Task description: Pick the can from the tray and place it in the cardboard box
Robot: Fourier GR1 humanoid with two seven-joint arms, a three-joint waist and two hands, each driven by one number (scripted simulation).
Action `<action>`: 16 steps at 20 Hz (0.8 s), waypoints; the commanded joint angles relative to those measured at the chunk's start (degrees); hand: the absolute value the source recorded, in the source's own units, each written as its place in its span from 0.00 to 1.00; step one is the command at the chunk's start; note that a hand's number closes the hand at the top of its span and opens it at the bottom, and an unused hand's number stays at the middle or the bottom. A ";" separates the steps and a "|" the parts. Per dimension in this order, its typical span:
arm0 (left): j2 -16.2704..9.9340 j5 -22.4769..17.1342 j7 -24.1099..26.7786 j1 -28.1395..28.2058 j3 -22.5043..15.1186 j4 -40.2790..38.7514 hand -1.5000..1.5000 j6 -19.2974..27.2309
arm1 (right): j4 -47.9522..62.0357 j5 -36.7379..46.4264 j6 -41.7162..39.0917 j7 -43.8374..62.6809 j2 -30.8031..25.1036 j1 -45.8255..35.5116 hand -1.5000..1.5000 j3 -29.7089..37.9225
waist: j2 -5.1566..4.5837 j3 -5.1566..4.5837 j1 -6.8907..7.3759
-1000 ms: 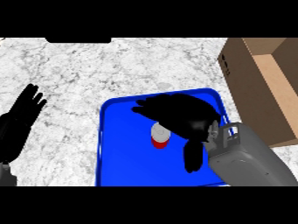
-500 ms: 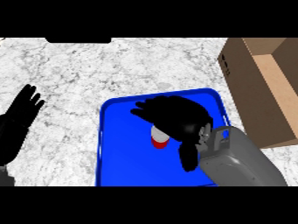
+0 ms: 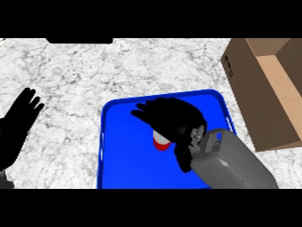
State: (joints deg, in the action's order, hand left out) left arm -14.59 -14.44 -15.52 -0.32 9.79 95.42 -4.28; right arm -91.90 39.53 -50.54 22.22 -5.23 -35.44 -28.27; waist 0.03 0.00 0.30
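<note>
Right robot hand [image 3: 172, 119] shifted left over can [image 3: 160, 140] in blue tray [image 3: 124, 153], fingers spread; cardboard box [image 3: 280, 88] alongside.

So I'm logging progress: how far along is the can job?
Early. The can sits on the tray, mostly hidden under the right hand, which is over it; a closed grasp isn't visible. Lifting it and putting it in the box remain. The left hand rests open at the left.
</note>
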 commanded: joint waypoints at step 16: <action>2.33 1.18 -0.27 -1.23 1.35 0.15 0.50 -0.96 | 4.21 11.38 -2.48 -6.15 2.58 3.53 0.00 -0.01 | 0.04 0.00 -0.18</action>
State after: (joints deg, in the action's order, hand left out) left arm -13.47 -13.42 -15.35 -2.00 11.46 93.77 -5.69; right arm -84.90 50.65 -48.71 15.26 -2.98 -32.72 -30.22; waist -0.01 0.00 0.24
